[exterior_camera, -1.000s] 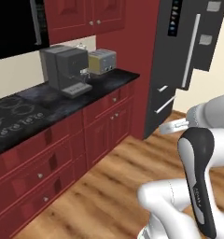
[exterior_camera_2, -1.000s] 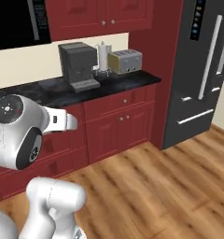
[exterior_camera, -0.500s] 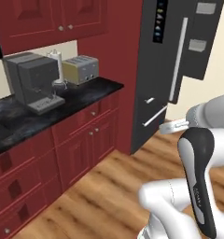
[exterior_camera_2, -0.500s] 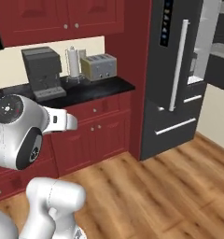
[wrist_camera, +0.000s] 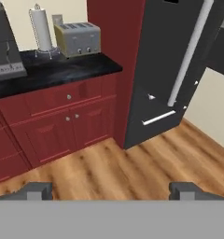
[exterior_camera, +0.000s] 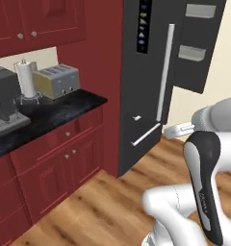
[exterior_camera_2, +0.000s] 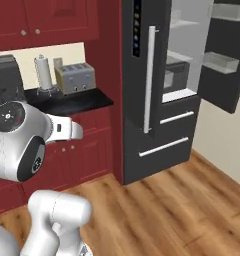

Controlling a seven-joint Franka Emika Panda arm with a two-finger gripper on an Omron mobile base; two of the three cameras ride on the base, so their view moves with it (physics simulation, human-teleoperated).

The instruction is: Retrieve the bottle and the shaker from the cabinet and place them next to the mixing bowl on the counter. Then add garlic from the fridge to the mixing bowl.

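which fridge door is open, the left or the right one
The right door, swung out with its shelf bins showing. The left door, beside the red cabinet and carrying the long silver handle, is partly open too.

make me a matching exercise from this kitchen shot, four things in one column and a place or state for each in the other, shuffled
Things:
1. toaster
2. paper towel roll
3. fridge right door
4. gripper

Places or states:
a. swung open, shelves showing
b. jaws wide apart, holding nothing
c. at the counter end nearest the fridge
d. upright on a stand beside the toaster

Pairs: 1-c, 2-d, 3-a, 4-b
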